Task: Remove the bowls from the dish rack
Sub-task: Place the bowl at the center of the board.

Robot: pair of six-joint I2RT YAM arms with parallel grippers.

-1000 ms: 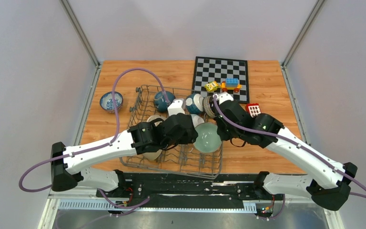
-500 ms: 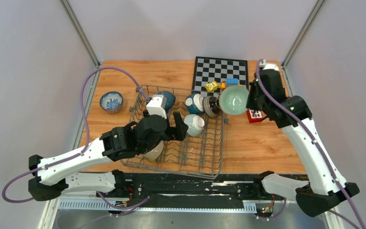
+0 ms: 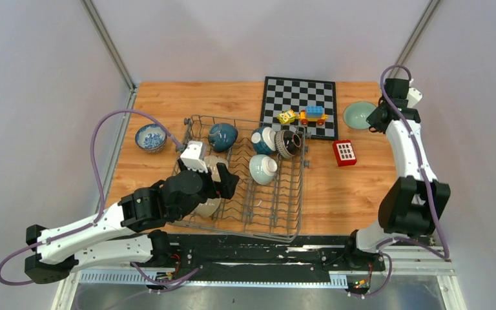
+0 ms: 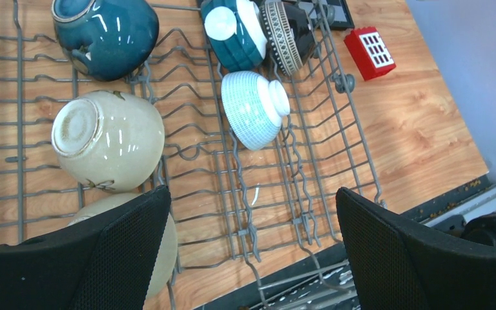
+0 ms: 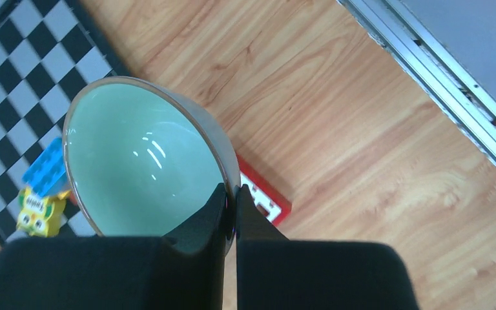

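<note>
Pale green bowl (image 3: 360,115): rim pinched in the closed right claw (image 5: 230,194), tilted over the table's (image 3: 361,194) far right corner. Step: carry-out. Next: level it, lower, release. Left claw (image 4: 252,206) wide open, empty, over the dish rack (image 3: 278,213). One second earlier this bowl was at the rack's near right.

Robot lab cell: grey wall panels (image 3: 245,39), aluminium frame posts (image 3: 107,42).

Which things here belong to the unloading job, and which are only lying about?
Job: rack, six bowls in it, green bowl in right hand, patterned bowl left of rack.
Lying about: chessboard, toy blocks, red block.
</note>
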